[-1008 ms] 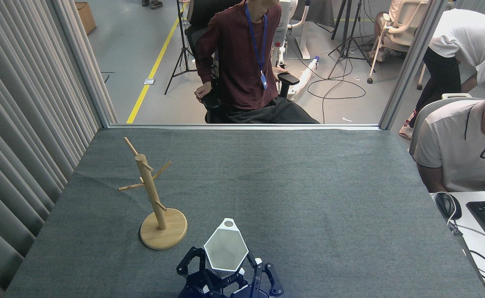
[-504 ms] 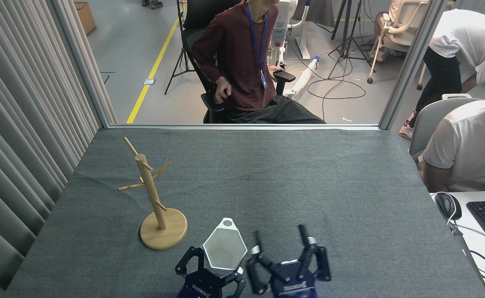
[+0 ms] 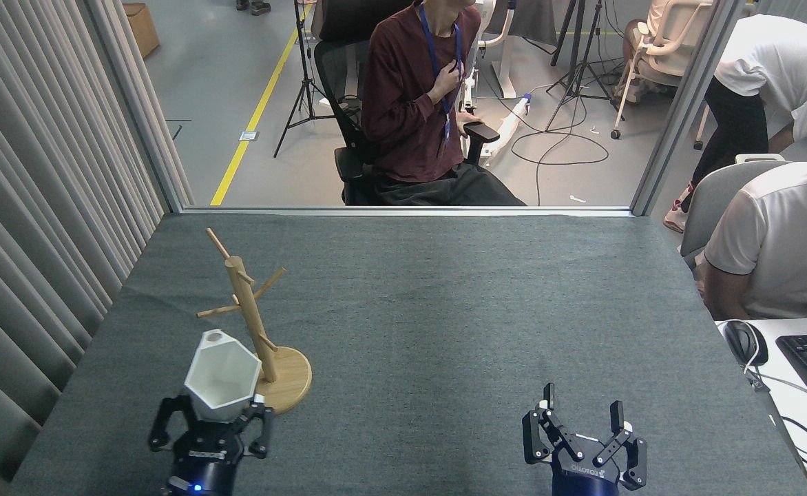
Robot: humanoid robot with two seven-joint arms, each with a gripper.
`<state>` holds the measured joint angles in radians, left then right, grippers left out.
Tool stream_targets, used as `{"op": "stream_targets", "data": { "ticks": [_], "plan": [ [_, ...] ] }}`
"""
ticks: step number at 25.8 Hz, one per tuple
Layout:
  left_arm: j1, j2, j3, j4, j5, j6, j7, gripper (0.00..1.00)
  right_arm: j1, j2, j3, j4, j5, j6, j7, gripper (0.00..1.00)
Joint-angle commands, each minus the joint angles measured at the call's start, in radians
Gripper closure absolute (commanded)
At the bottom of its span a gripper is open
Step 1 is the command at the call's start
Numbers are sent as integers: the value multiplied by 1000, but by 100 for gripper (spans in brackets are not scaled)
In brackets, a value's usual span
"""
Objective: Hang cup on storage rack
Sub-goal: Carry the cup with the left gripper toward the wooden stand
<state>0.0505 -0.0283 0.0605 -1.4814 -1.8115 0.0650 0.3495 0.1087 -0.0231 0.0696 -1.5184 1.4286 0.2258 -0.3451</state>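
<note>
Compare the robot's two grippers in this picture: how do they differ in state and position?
The left gripper is shut on the white faceted cup; the right gripper is open and empty. The left one sits beside the wooden mug tree; the right one is far from it. Both are dark and point forward.

cup (image 3: 221,375) base hidden in left pincer (image 3: 211,421), rack base (image 3: 292,386) partly covered

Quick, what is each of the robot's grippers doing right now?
Left gripper: closed on the white cup, beside the storage rack.
Right gripper: open, holding nothing.
</note>
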Motion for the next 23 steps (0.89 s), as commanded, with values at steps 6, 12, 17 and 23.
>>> {"op": "stream_targets", "data": {
  "ticks": [6, 12, 17, 23],
  "plan": [
    [-63, 44, 111, 59, -88, 64, 6, 48, -21, -1, 1, 9, 23, -5, 1, 2],
    [-107, 36, 99, 110, -146, 62, 25, 48, -23, -5, 1, 9, 23, -3, 1, 2],
    [-150, 22, 96, 184, -215, 64, 32, 48, -23, 0, 1, 9, 23, -2, 1, 2],
    [-202, 24, 96, 251, -220, 67, 34, 48, -21, -3, -1, 9, 21, -3, 1, 2]
  ]
}}
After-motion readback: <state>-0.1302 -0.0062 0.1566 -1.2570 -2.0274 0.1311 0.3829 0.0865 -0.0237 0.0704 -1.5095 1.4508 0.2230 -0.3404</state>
